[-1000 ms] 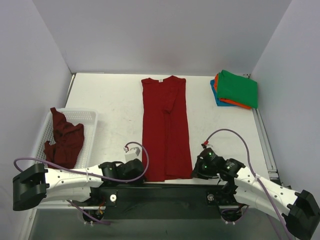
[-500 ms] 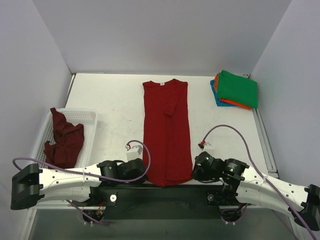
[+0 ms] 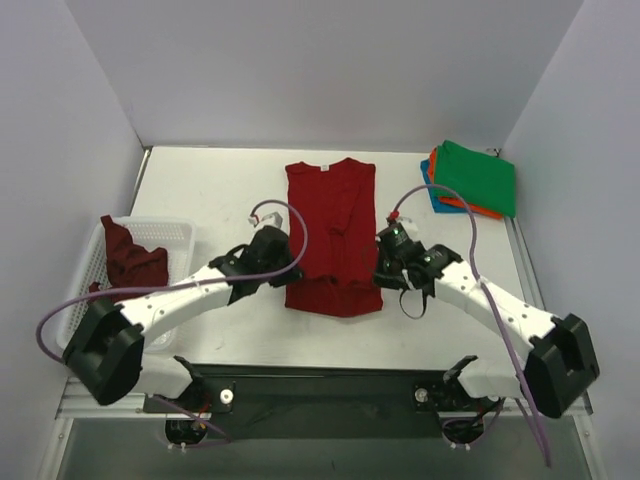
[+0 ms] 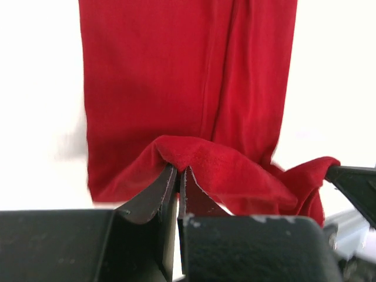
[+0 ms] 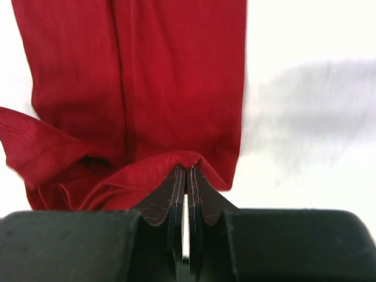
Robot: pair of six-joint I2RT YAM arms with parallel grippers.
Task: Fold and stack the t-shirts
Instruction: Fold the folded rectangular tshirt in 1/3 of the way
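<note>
You had L gripper (image 4: 178, 170) and R gripper (image 5: 185, 170) each clenched on a hem corner of the red shirt (image 3: 330, 210), held above its body, prob. so the fold lands square.

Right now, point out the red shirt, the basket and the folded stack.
red shirt (image 3: 325, 205), top view, chest area.
basket (image 3: 174, 238), top view, bare far corner.
folded stack (image 3: 478, 175), top view, green top shirt.
</note>
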